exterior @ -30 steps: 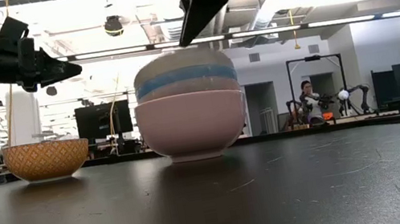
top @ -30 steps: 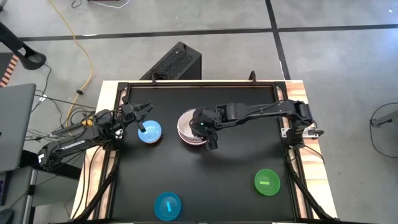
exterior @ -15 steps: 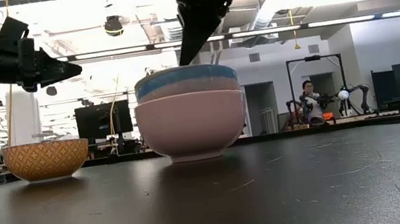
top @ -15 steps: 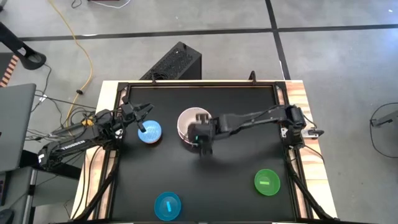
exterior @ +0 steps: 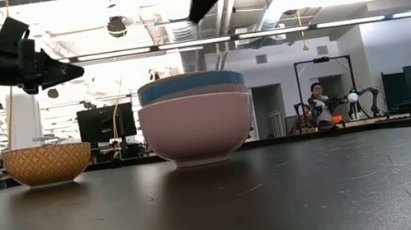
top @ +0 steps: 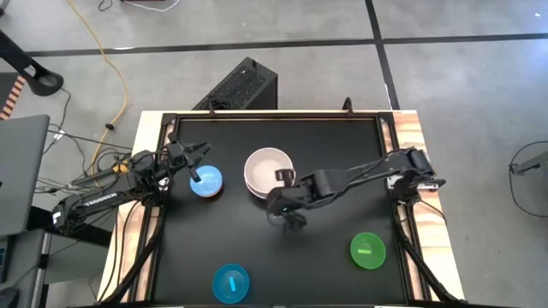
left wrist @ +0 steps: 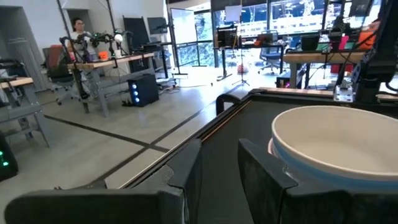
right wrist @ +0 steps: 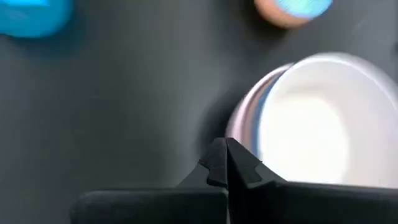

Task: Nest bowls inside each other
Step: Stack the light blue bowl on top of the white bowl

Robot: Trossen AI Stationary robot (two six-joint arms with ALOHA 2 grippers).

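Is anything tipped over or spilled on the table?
No, nothing stands out. The stack of bowls sits level and upright mid-table. The small light-blue bowl, the cyan bowl and the green bowl each stand apart, right way up. Nothing is spilled.

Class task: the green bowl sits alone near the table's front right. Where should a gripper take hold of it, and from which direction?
Judging by its pose, grip the green bowl at its rim, coming straight down from above: it sits upright and open, clear of other bowls. One finger inside the wall, one outside.
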